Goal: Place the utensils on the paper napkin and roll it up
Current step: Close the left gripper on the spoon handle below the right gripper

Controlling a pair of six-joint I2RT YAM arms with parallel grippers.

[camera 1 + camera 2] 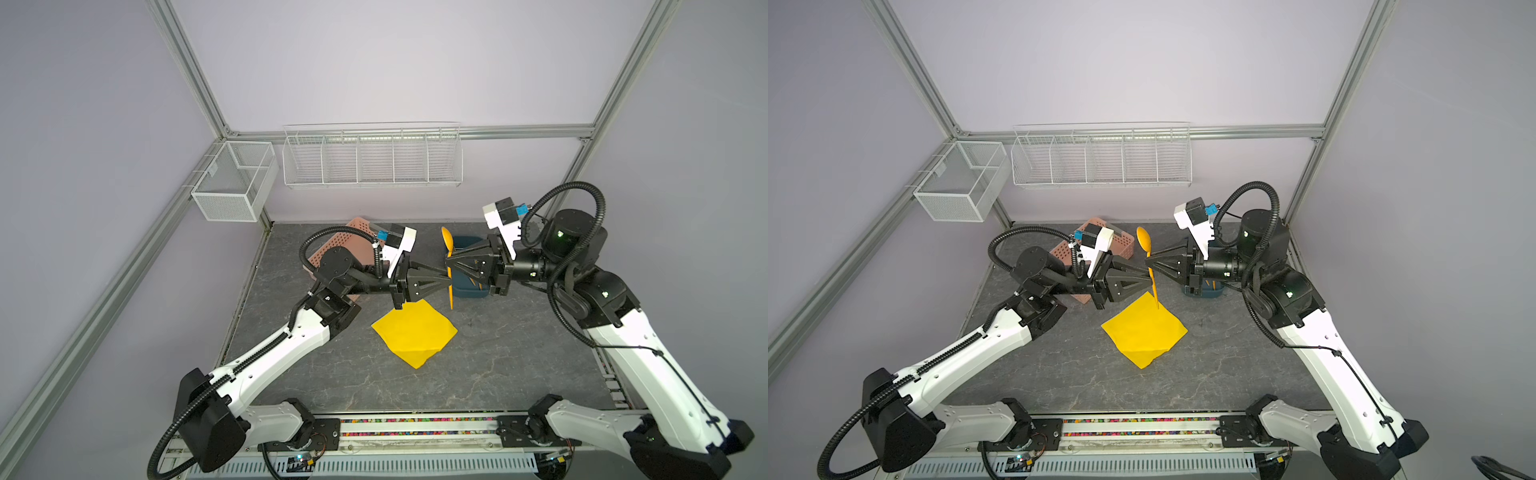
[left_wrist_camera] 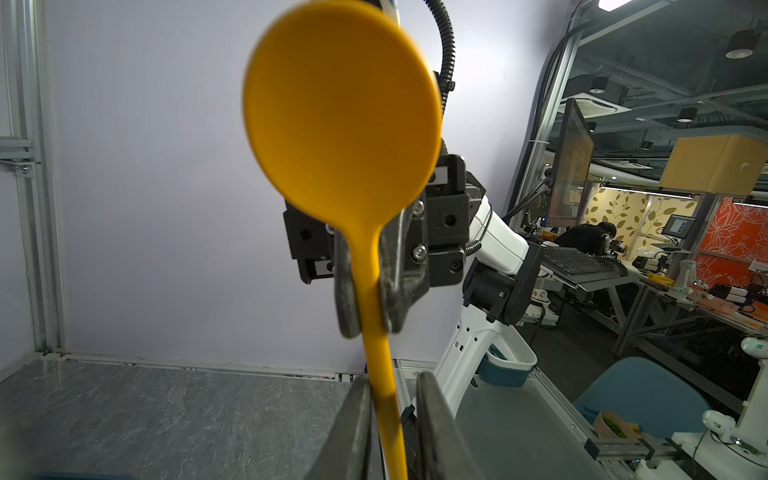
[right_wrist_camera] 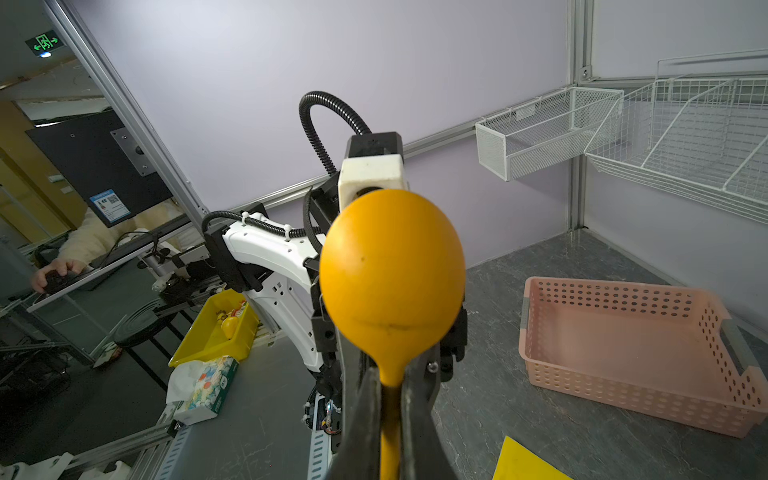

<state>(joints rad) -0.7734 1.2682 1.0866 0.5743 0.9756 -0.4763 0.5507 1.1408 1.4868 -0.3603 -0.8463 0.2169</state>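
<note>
The spoon (image 2: 340,112) is matte orange-yellow plastic: a smooth, near-round bowl, dished on the side facing the left claw (image 2: 392,382) and domed on the side facing the right claw (image 3: 390,376), narrowing into a thin flat handle. It stands upright in the air between the two claws, bowl uppermost. The right claw's scuffed dark fingers (image 2: 345,291) pinch the neck just under the bowl and grip it. Lower on the handle the left claw's black fingers (image 2: 357,415) stand narrow on either side; the handle lies against one finger and a slim dark gap shows at the other, so this claw is not clamped on it. In both top views the black, triangular claws meet tip to tip. The napkin (image 1: 415,332) lies flat on the table (image 1: 498,353) below the left claw, a bright yellow paper square turned like a diamond, softly creased, its corner farthest from the claws rumpled. The table is grey with pale stone-like veins. A pink perforated plastic basket (image 3: 623,353) sits behind the left claw, a dark blue tub (image 1: 469,286) under the right claw
</note>
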